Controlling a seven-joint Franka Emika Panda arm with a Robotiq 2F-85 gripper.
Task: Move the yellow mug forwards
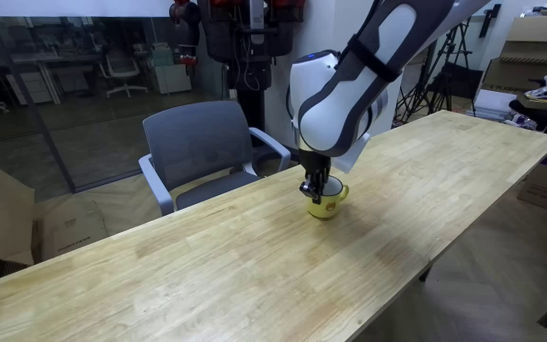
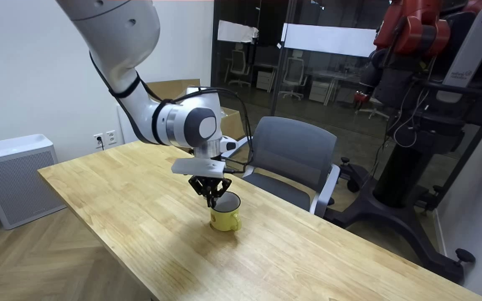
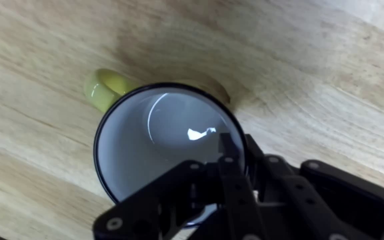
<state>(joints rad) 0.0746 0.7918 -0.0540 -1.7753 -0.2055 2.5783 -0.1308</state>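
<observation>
The yellow mug (image 1: 331,209) stands upright on the wooden table (image 1: 235,266), near the side where the chair is. It also shows in an exterior view (image 2: 223,221), with its handle facing away from the gripper. In the wrist view the mug (image 3: 178,116) shows its white inside, dark rim and yellow handle at upper left. My gripper (image 1: 318,197) points down at the mug's rim. In the wrist view the gripper (image 3: 239,142) has one finger inside the mug and one outside, closed on the wall between them. The inner fingertip is partly hidden in an exterior view.
A grey office chair (image 1: 197,142) stands close to the table's long edge, also seen in an exterior view (image 2: 295,146). A black and red robot (image 2: 416,83) stands behind it. Cardboard boxes (image 1: 3,209) lie beyond the table's end. Bare tabletop surrounds the mug.
</observation>
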